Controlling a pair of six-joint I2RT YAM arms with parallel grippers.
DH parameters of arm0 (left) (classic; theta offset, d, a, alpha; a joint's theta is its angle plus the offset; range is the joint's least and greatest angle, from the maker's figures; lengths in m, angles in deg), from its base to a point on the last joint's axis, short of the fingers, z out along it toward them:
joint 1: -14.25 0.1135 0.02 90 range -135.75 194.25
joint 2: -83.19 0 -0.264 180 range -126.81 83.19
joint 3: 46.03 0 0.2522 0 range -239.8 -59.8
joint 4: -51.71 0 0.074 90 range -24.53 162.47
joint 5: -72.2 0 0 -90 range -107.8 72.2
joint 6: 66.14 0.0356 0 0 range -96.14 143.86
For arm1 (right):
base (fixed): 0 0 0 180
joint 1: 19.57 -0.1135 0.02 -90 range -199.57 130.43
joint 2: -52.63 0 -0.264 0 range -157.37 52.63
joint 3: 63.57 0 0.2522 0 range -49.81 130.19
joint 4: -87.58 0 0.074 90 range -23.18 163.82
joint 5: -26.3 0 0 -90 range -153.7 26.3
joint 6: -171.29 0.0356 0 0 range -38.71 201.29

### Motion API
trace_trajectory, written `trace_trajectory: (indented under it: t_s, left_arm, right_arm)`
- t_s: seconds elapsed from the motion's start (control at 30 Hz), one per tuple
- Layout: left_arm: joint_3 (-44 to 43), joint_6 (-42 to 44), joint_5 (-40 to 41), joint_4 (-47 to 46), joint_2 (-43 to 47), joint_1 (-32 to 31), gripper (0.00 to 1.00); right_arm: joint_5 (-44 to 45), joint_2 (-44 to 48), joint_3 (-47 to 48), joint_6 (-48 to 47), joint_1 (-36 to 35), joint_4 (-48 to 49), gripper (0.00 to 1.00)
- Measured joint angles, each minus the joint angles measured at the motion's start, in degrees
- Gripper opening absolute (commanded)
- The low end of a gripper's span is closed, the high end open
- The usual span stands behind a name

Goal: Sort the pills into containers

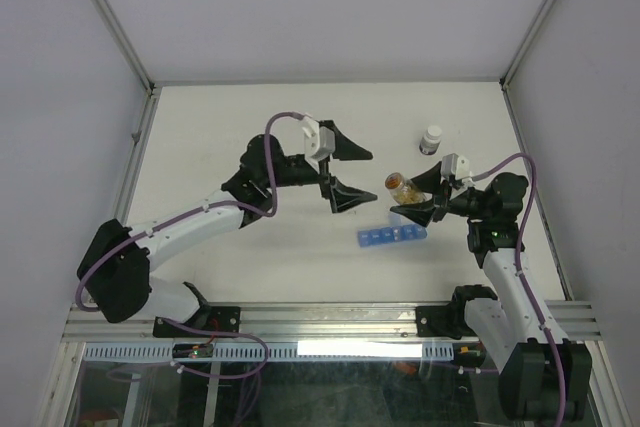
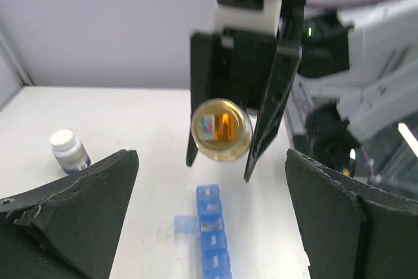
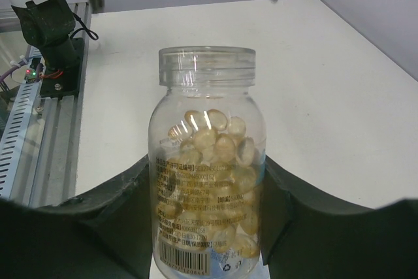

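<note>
My right gripper point(image 1: 425, 197) is shut on a clear capped bottle point(image 1: 402, 187) of yellow-tan pills point(image 3: 210, 136). It holds the bottle tilted above the table, mouth toward the left arm. The bottle fills the right wrist view point(image 3: 208, 181) between my right gripper's point(image 3: 209, 227) dark fingers, and the left wrist view shows its cap point(image 2: 221, 129). The blue pill organizer point(image 1: 392, 236) lies on the table just below it. In the left wrist view the organizer point(image 2: 213, 233) has one lid flap point(image 2: 185, 225) open. My left gripper point(image 1: 365, 175) is open and empty, left of the bottle.
A small white-capped bottle point(image 1: 431, 139) stands behind the right gripper; it also shows in the left wrist view point(image 2: 69, 151). White walls enclose the table on three sides. A metal rail point(image 1: 330, 319) runs along the near edge.
</note>
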Motion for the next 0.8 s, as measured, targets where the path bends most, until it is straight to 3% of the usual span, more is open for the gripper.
trace_trajectory:
  t_s: [0.07, 0.17, 0.27, 0.5, 0.63, 0.8]
  left_arm:
    - [1.5, -5.1, 1.7, -4.6, 2.2, 1.2, 0.98]
    - [3.6, -14.3, 4.0, -11.8, 4.5, 2.0, 0.84]
    - [5.9, -23.6, 7.0, -16.5, 5.2, 0.7, 0.83]
    - [-0.2, -24.2, 26.8, 3.0, 5.4, -11.7, 0.80]
    - [-4.6, -22.5, 34.5, 11.6, 5.3, -12.8, 0.75]
    - [-8.7, -21.3, 38.2, 17.1, 3.7, -13.4, 0.70]
  right_arm:
    - [0.1, 0.0, 0.0, 0.0, 0.0, 0.0, 0.00]
    - [0.1, 0.0, 0.0, 0.0, 0.0, 0.0, 0.00]
    - [0.2, 0.0, 0.0, 0.0, 0.0, 0.0, 0.00]
    - [0.3, -0.2, 0.0, 0.0, 0.0, 0.0, 0.00]
    - [0.3, -0.2, 0.0, 0.0, 0.0, 0.0, 0.00]
    - [0.3, -0.2, 0.0, 0.0, 0.0, 0.0, 0.00]
